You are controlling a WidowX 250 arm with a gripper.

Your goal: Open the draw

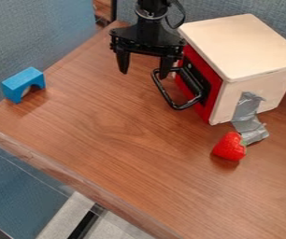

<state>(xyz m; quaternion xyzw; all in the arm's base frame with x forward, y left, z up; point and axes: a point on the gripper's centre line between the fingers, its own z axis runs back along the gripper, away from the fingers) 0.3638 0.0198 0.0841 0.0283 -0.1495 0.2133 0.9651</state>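
Camera view: black gripper (145,66) hangs over brown counter (120,144), fingers spread wide, one overlapping black handle (166,99) of red-fronted drawer (213,93); contact unclear. Drawer sits shut in pale wooden box (239,44). Strawberry (229,147) just beside silver tape (248,122); blue arch block (22,81) well apart, left.

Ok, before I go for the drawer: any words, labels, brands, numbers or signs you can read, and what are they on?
None that can be read.
Wooden box and its red front: no lettering seen.
Black plate behind the handle: too small to tell if it is marked.
Silver tape, blue block, strawberry: no print seen.
Gripper: none legible.
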